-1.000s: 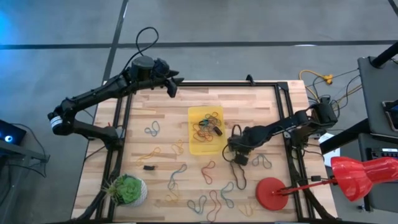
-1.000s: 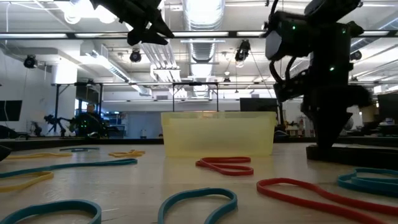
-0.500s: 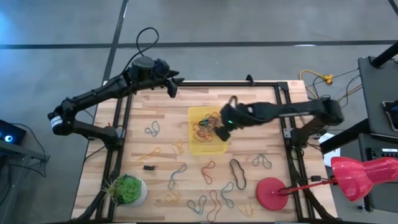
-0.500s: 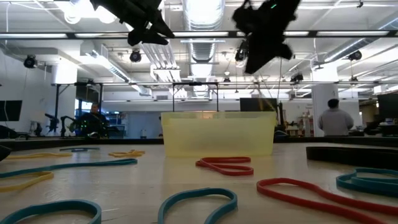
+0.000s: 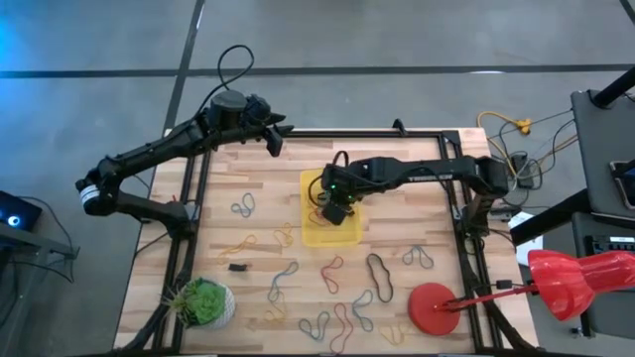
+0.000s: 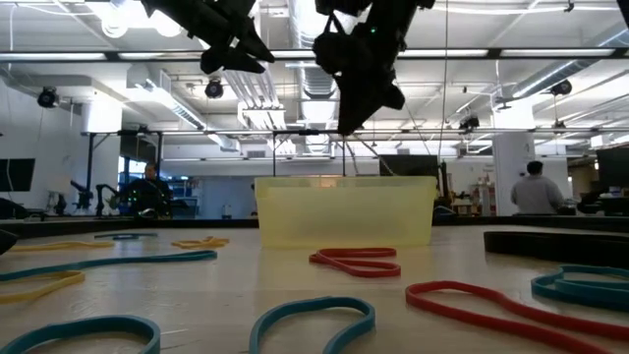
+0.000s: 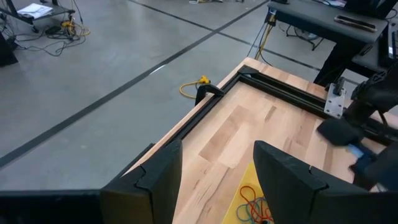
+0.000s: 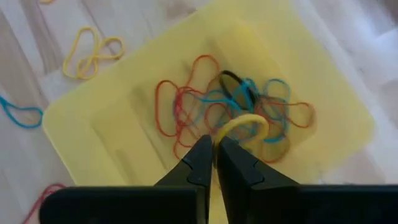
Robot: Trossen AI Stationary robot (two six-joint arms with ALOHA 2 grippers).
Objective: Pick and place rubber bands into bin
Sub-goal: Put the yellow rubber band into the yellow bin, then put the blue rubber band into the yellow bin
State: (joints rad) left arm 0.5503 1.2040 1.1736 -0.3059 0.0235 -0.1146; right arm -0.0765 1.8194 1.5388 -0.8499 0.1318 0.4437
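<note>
The bin (image 5: 310, 234), a low yellow tray, sits mid-table and holds a tangle of red, blue and black rubber bands (image 8: 205, 106). My right gripper (image 5: 337, 210) hangs above it, shut on a yellow rubber band (image 8: 249, 119). Above the bin (image 6: 344, 211) the same gripper (image 6: 350, 120) shows clear of the rim. More rubber bands lie loose on the wood, such as a red one (image 5: 332, 273) and a black one (image 5: 377, 273). My left gripper (image 5: 276, 139) waits open, raised over the table's far left corner. My right gripper pinches one end of the yellow rubber band (image 8: 219, 138) between its two fingertips. The fingers come from above, pointing steeply down. The band is lifted off the table and loops out below the fingers, over the bands in the bin.
A green plant ball (image 5: 203, 302) stands at the near left corner and a round red disc (image 5: 432, 307) at the near right. A small black piece (image 5: 237, 266) lies left of the bin. Black rails (image 5: 451, 178) frame the table. A person (image 6: 536, 192) stands in the room behind.
My right gripper has risen from the tabletop just right of the bin and swung toward the table's left edge, ending above the bin. The black band near where it started stays on the wood.
</note>
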